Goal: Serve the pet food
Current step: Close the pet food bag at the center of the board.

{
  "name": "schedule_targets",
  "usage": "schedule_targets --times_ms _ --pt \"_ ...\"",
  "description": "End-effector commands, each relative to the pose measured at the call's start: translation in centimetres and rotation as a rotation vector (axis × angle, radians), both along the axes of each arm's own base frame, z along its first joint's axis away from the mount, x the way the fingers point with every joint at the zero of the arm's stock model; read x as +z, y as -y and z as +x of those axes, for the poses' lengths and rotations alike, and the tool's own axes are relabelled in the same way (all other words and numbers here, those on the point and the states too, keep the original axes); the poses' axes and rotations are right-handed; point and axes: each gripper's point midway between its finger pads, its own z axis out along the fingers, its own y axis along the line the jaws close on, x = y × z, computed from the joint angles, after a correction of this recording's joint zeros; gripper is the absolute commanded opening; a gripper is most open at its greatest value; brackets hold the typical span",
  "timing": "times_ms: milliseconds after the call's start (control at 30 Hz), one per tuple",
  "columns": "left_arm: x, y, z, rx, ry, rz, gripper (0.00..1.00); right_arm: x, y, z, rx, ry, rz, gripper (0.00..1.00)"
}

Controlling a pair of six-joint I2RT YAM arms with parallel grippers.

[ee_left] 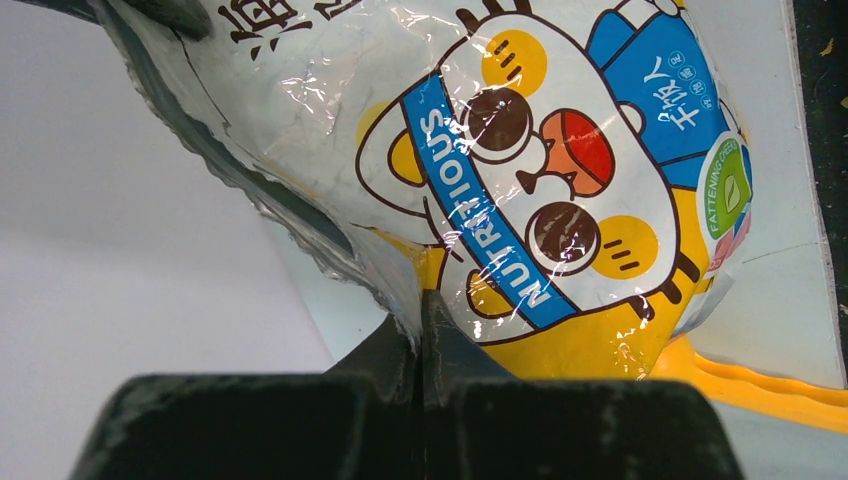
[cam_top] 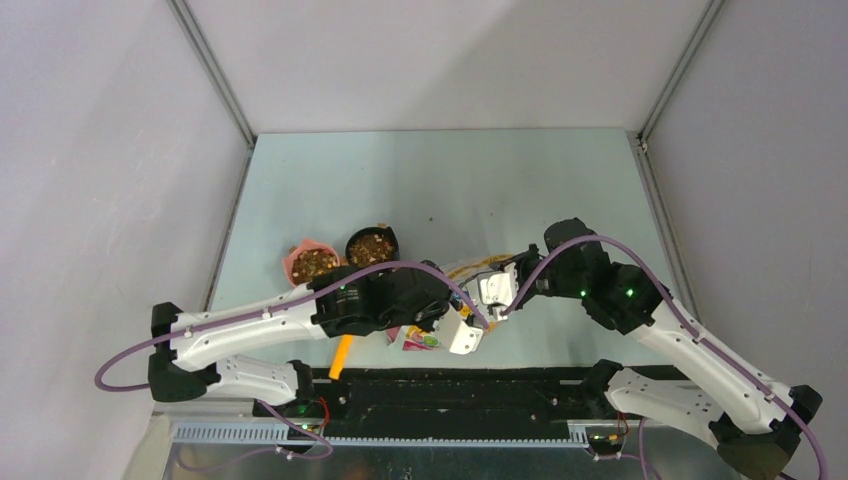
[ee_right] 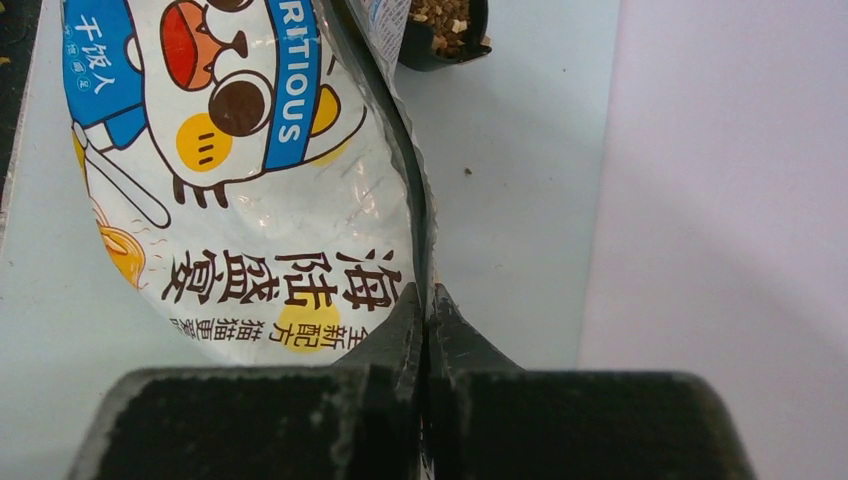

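top external: pale table point(cam_top: 440, 170), grey walls point(cam_top: 100, 150), pet food point(cam_top: 371, 247).

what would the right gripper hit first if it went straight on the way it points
The bag itself: the right gripper is shut on its edge, which runs ahead. Beyond it, probably the black bowl of pet food.

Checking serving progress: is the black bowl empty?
No, the black bowl is full of brown kibble.
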Motion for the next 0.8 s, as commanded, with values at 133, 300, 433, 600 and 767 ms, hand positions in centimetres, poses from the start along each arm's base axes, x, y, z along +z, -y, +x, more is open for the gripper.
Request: schedule_targets --times_ms 133,300,433,600,767 --pt "4.7 1.2 -0.1 -0.036 0.062 -0.163 0.00 3.9 -1.2 -1.0 0.067 0.076 0.131 0.30" --pt "4.8 1.2 -0.1 -0.039 0.059 -0.168 0.00 3.7 -1.6 -1.0 0.075 0.076 0.129 0.35" --pt "4.9 1.3 -0.2 -0.042 0.059 -0.176 0.00 2.8 -2.1 -0.9 0.085 0.064 0.100 0.35" --pt "4.8 1.3 -0.3 -0.049 0.057 -0.182 0.00 2.1 -2.5 -0.7 0.088 0.058 0.076 0.28" --pt "5.1 1.3 -0.4 -0.054 0.056 -0.190 0.00 2.7 -2.9 -0.5 0.082 0.073 0.098 0.00"
